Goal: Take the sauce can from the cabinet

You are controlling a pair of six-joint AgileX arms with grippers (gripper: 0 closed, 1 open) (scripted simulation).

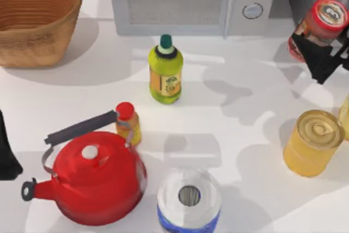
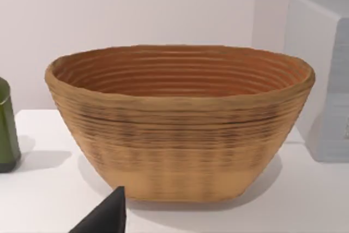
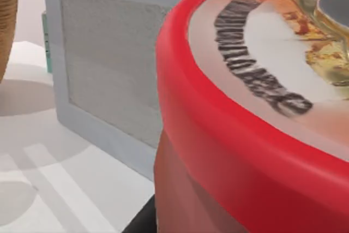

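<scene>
One sauce can (image 1: 322,25) in right fingers (image 1: 319,61); two bottles.

On the white worktop (image 1: 234,96) stand a woven basket (image 1: 32,17), a pale grey microwave (image 1: 191,1), a green bottle (image 1: 166,70), a red kettle (image 1: 92,181), a small red-capped yellow bottle (image 1: 128,124), a golden can (image 1: 313,143) and a paper roll (image 1: 189,199).

Bright, even light; soft grey shadows pool on the white table (image 1: 234,107); no glare.

simulated kitchen counter: microwave (image 1: 191,1), red kettle (image 1: 95,181), wicker basket (image 1: 35,17)
</scene>
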